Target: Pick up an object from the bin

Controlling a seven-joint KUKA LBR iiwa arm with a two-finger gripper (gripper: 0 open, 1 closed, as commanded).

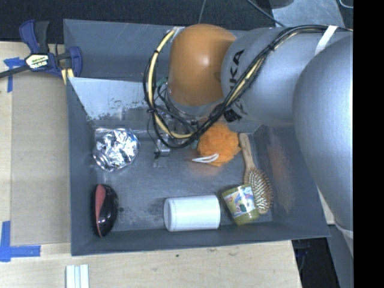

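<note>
Grey bare metal is what lies under the pincer (160, 147): it hangs low over the floor of the bin (150, 185), in the upper middle, between two things and touching neither as far as I can see. I judge this the approach step, with nothing picked and no choice settled. Whether the pincer stands apart or together I cannot tell; the wrist and its cables hide it.

The puff (217, 144) lies just beside it on the right, partly under the arm: orange, round, fuzzy, with a white loop at its front. It looks soft and should squash under a grip. The foil ball (116, 149) lies near on the left, silver and crumpled, close up against the bin's left wall but clear on the other sides.

From here I would shift sideways over one of the two, centre on it, then go down. The foil ball looks the easier. A white cylinder (192, 213), a green can (242, 204) and a wooden brush (255, 182) lie along the near side, well apart from the pincer.
</note>
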